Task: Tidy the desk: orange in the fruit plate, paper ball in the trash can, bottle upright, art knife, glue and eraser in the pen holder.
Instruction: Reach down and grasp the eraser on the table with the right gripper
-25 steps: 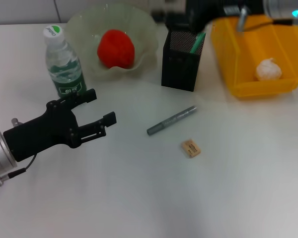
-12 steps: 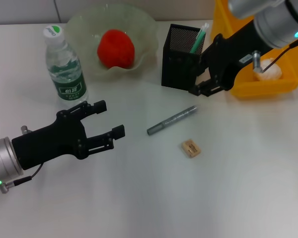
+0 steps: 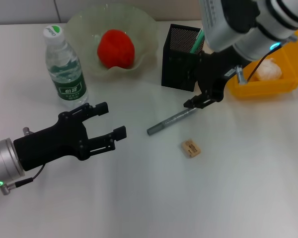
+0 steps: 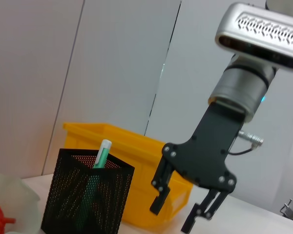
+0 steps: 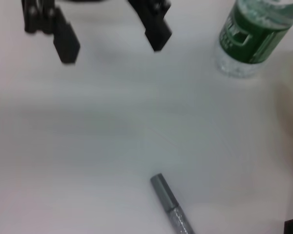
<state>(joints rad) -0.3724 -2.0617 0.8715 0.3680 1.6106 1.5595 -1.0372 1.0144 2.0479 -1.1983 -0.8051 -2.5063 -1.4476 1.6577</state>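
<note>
The grey art knife (image 3: 171, 120) lies on the desk; it also shows in the right wrist view (image 5: 172, 206). The tan eraser (image 3: 190, 148) lies just in front of it. My right gripper (image 3: 204, 99) is open and hovers over the knife's far end, beside the black mesh pen holder (image 3: 183, 58), which holds a green glue stick (image 3: 198, 42). The left wrist view shows this gripper (image 4: 175, 214) with fingers apart. My left gripper (image 3: 111, 120) is open and empty, left of the knife. The bottle (image 3: 64, 69) stands upright. The orange (image 3: 116, 47) lies in the fruit plate (image 3: 149, 29).
The yellow bin (image 3: 253, 87) at the back right holds the paper ball (image 3: 269, 69), partly hidden by my right arm. The right wrist view shows the left fingers (image 5: 63, 39) and the bottle (image 5: 254, 34) beyond the knife.
My right arm has swung down from above the pen holder and bin to the knife's far end. My left gripper has shifted slightly right and back.
</note>
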